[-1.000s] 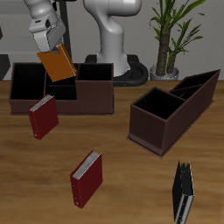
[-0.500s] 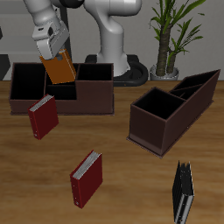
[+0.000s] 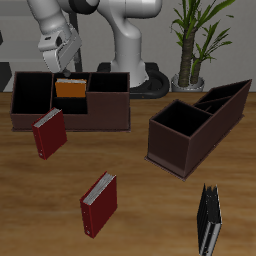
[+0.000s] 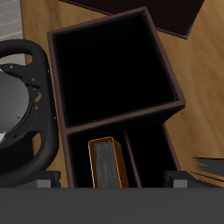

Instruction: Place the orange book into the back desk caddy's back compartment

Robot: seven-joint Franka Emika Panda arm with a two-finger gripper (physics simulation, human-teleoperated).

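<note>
The orange book [image 3: 70,88] stands upright in the back desk caddy [image 3: 104,116], in the small back compartment [image 3: 70,82] of its divided middle section, with its top edge showing above the rim. My gripper [image 3: 61,64] hovers just above it, open, and holds nothing. In the wrist view the orange book [image 4: 105,163] shows its pale page edges between the cell walls directly below my gripper [image 4: 112,178], and the fingertips [image 4: 47,178] stand wide apart either side. The caddy's large cell [image 4: 109,70] beside it is dark and empty.
Two dark red books stand on the table, one [image 3: 48,133] before the back caddy and one [image 3: 98,204] nearer the front edge. A black book [image 3: 208,222] stands near the front. A slanted-top brown caddy [image 3: 195,125] and a potted plant [image 3: 196,40] sit farther along.
The gripper came down with the orange book, lowered it from a tilt above the caddy into the middle rear cell, and let go; the fingers are now apart.
</note>
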